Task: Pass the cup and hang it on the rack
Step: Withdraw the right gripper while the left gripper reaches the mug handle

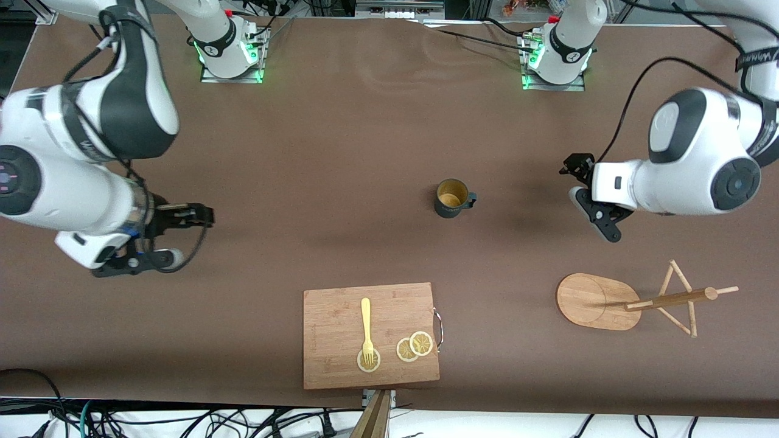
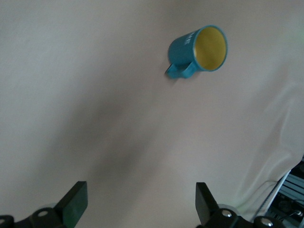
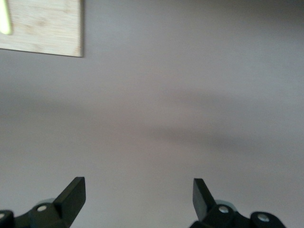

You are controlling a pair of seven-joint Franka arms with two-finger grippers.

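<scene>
The cup [image 1: 453, 199], dark teal outside and yellowish-tan inside, stands upright mid-table with its handle toward the left arm's end. In the left wrist view the cup [image 2: 199, 50] lies well ahead of the fingers. My left gripper [image 1: 582, 193] [image 2: 141, 204] hovers over bare table between the cup and the left arm's end, open and empty. The rack [image 1: 589, 301], an oval wooden base with a post and thin pegs, stands nearer to the front camera than the cup. My right gripper [image 1: 192, 237] [image 3: 137, 194] moves open and empty over the table at the right arm's end.
A rectangular wooden cutting board [image 1: 341, 353] lies near the table's front edge, carrying a yellow fork [image 1: 366, 325] and lemon slices [image 1: 415, 347]. A corner of the board [image 3: 42, 26] shows in the right wrist view. Brown table stretches between the cup and both grippers.
</scene>
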